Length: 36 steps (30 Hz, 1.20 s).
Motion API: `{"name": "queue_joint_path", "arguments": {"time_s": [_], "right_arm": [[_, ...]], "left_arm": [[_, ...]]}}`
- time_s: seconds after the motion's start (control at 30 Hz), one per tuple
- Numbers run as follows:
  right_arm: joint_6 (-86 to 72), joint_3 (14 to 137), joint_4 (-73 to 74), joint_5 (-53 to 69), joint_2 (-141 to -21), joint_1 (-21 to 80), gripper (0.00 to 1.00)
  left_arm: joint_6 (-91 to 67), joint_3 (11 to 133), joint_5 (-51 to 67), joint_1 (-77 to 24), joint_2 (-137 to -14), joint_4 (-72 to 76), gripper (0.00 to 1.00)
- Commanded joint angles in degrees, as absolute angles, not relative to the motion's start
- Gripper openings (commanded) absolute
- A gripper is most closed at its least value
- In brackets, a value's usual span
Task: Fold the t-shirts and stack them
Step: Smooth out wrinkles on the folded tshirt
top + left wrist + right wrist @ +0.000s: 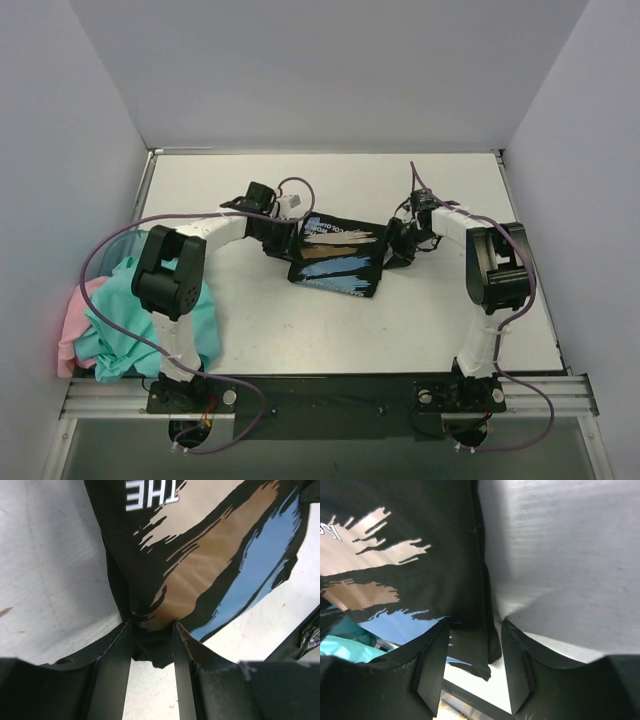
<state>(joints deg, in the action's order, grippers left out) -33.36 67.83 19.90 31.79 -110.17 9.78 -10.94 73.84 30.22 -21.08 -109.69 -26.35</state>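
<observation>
A black t-shirt (335,262) with a blue-and-beige print lies folded small at the table's middle. My left gripper (285,240) is at its left edge and my right gripper (393,245) at its right edge. In the left wrist view the left gripper (153,630) is closing on a bunch of the black cloth (200,555). In the right wrist view the right gripper (474,625) is open around the shirt's folded edge (420,580), and a flap hangs below the fingers. Teal t-shirts (150,320) and a pink one (75,320) are heaped at the near left.
The white table (300,330) is walled at the back and both sides. The heap of teal and pink cloth hangs over its left edge beside the left arm's base. A bit of the teal cloth (340,645) shows in the right wrist view.
</observation>
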Motion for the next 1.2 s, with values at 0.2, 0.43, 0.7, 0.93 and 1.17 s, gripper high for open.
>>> {"name": "queue_joint_path", "arguments": {"time_s": [0.2, 0.43, 0.7, 0.93, 1.17], "right_arm": [[-36.1, 68.3, 15.2, 34.4, -114.0, 10.1, 0.09], [-29.8, 69.5, 20.6, 36.6, -113.0, 7.2, 0.0], [-18.2, 78.3, 34.1, 30.2, -116.8, 6.2, 0.0], [-10.9, 79.3, 38.6, 21.8, -115.2, 3.7, 0.0], [-13.4, 84.2, 41.5, 9.2, -110.3, 4.7, 0.48]], "left_arm": [[-17.2, 69.6, 26.3, -24.1, -111.8, -20.6, 0.12], [-17.0, 66.9, 26.5, -25.5, -108.1, -20.4, 0.42], [-9.7, 75.0, 20.4, -20.6, -104.9, -25.4, 0.57], [-8.2, 71.9, 19.5, -17.7, -101.8, -24.3, 0.58], [-7.1, 72.2, 19.0, -17.6, -101.1, -24.2, 0.58]]}}
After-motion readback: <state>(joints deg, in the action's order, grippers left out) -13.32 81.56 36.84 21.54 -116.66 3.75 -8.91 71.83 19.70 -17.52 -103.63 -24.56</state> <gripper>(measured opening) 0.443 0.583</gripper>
